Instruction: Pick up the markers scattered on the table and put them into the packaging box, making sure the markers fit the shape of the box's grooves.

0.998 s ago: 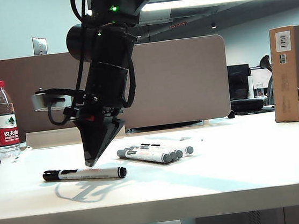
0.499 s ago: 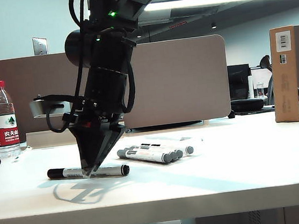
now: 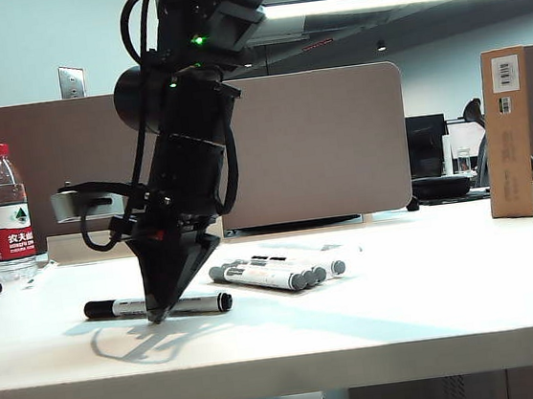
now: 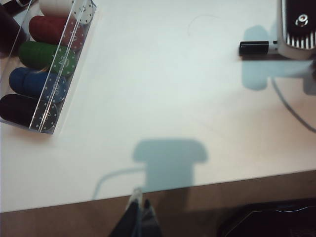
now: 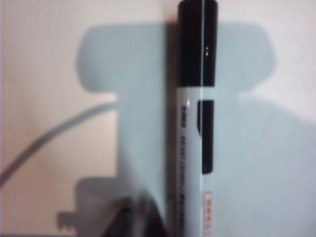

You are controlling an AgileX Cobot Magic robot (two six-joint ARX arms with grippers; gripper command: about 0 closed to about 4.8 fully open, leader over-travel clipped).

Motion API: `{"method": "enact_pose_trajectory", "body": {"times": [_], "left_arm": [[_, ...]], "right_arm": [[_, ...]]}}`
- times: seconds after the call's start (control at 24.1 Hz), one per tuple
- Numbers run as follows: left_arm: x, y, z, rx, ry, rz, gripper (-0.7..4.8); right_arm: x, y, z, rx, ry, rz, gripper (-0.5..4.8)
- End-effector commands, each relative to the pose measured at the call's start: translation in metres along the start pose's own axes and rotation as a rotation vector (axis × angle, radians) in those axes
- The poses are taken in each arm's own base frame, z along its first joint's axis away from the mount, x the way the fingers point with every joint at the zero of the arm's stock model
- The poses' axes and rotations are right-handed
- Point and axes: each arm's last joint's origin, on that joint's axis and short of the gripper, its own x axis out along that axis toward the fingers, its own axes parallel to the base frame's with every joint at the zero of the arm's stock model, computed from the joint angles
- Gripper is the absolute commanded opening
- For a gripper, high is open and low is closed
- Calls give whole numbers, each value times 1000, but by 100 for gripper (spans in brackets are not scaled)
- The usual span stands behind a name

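Right hand [image 3: 158, 315], a black wedge with its fingers together, has its tip down against the loose marker [image 3: 158, 306] on the smooth white desk [image 3: 377, 322], grip unclear. Four more markers [image 3: 280, 272] lie in the barely visible clear packaging box [image 3: 335, 248]. Left hand [image 4: 139, 217], also closed, hovers at the desk edge; only its view shows a clear case of coloured discs [image 4: 47, 64].

Bottle [image 3: 6, 212]: red label carried white Chinese characters, "农夫山泉", below a green triangle mark.
Cardboard box [image 3: 507, 132]: white stickers bore barcodes, digits too small to read.
Marker [image 5: 197, 123]: barrel print and orange box were blurred, unreadable.
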Motion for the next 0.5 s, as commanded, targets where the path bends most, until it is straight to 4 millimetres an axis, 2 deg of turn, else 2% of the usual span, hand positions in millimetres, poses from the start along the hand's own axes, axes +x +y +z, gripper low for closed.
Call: {"method": "enact_pose_trajectory", "body": {"times": [0.04,0.21,0.5], "left_arm": [[-2,0,1,-7,-10,-2,-5],[-2,0,1,-7,-13,-2,-5],[-2,1,1,-7,-13,2,-5]], "right_arm": [[6,3,-1,-2,19,13,25],[6,3,-1,0,21,14,-6],[2,3,-1,35,17,13,-6]]}}
